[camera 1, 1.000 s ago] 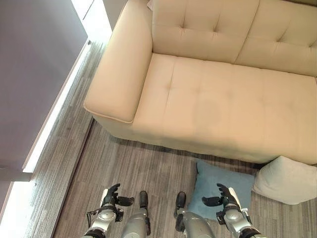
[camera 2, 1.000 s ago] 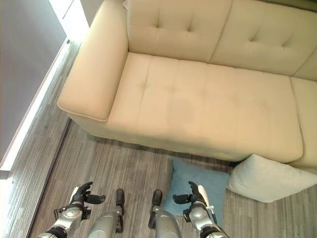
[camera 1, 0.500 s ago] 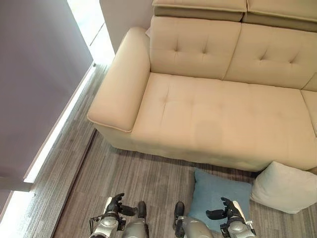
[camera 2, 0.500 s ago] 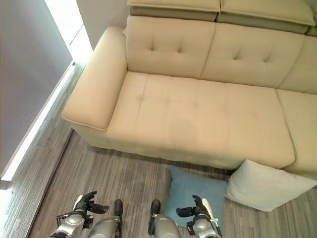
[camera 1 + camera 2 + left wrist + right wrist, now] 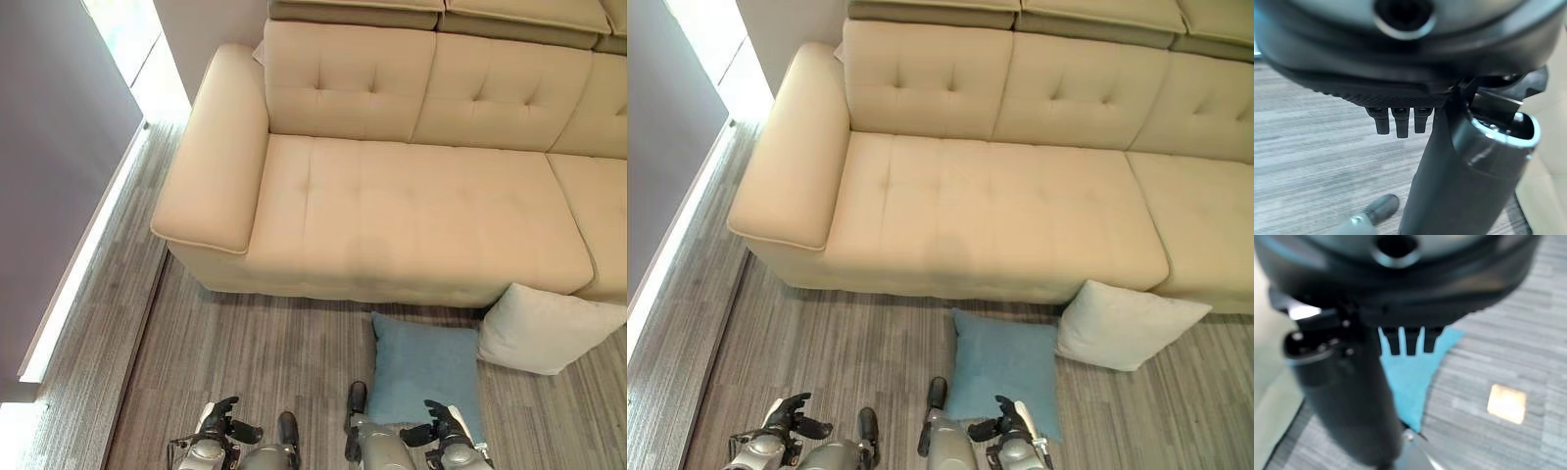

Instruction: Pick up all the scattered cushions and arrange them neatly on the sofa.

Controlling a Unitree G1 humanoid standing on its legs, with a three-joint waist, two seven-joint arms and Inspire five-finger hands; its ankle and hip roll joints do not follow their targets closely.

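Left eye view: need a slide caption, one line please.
Blue cushion and white cushion on the floor before a beige sofa, both hands low.

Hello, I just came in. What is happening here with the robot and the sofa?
The robot stands in front of a beige sofa whose seat has no cushions on it. Two cushions are on the floor: a blue cushion lying flat and a white cushion leaning against the sofa front. The left robot hand and the right robot hand are both open and hold nothing; the right one hovers by the blue cushion.

Sofa (image 5: pixel 411 215): behind — seat bare
Flat cushion (image 5: pixel 421 367): floor, before sofa
Second cushion (image 5: pixel 544 328): right — leaning on sofa front
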